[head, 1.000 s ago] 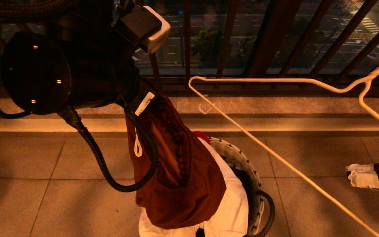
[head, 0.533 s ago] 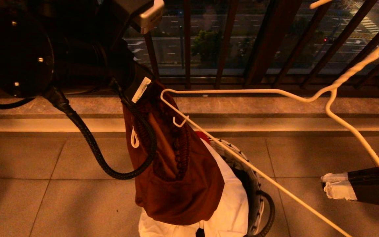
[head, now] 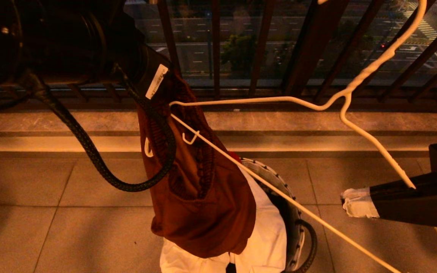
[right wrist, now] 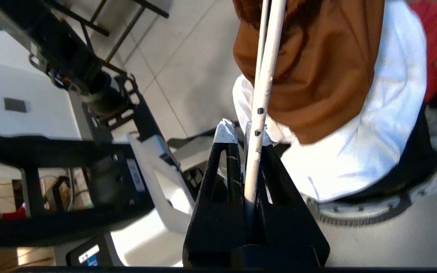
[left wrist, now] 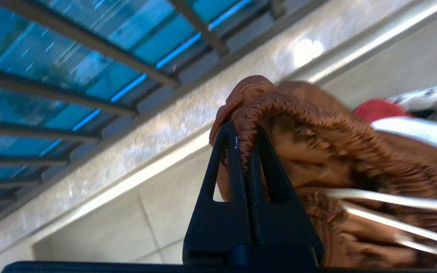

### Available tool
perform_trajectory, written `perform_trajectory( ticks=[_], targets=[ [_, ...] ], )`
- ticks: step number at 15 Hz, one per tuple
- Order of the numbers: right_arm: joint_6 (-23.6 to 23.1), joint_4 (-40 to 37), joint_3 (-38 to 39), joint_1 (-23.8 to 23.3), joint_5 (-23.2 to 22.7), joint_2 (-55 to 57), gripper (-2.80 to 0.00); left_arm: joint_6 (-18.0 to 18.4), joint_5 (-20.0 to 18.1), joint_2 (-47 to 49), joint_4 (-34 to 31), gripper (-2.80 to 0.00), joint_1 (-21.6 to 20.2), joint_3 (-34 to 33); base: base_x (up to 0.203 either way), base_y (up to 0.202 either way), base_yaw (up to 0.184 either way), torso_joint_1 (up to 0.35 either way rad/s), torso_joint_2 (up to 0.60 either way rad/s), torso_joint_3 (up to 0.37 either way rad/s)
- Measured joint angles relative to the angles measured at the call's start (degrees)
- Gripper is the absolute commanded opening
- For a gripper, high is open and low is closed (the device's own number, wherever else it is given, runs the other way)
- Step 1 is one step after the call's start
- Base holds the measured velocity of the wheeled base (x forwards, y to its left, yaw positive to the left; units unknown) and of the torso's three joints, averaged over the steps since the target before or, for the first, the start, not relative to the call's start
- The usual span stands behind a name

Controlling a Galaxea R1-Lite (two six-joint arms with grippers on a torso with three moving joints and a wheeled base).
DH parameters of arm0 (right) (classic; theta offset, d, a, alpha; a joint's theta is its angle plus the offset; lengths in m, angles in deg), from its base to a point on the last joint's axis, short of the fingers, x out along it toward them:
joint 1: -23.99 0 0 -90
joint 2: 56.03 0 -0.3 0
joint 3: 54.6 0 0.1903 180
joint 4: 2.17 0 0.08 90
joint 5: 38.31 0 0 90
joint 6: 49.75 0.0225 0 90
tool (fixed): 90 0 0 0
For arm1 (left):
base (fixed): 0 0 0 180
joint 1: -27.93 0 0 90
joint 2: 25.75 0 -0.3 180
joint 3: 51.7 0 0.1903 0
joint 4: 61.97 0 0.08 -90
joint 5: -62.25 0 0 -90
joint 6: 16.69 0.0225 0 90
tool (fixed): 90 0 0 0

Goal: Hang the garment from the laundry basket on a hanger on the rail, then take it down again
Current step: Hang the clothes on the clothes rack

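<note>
Two claws, both clamped tight.
Your left claw pinches the shorts; your right claw grips the hanger.

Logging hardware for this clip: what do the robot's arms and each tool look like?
Both arms are black. The left arm carries a braided black cable and a white label. Each tool has black triangular fingers with cut-outs; the right tool has white tape on its fingertips.
</note>
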Motion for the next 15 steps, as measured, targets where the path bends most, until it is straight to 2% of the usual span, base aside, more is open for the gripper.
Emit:
perform_trajectory(
  ticks=[5,15],
  targets=[
    [-0.46,-3.07,-4.46,0.27,0.25,0.96,-2.8,0.26,2.17,-1.42,-0.09,-2.8,4.18,2.14,0.0,0.0,0.0,0.0,0.0,0.0],
    [-0.87,-5.1,-5.12,0.19,0.27,-1.6,-2.8,0.24,1.59,-3.12,0.28,-2.8,4.76,1.32,0.0,0.0,0.0,0.0,0.0,0.0]
  ],
)
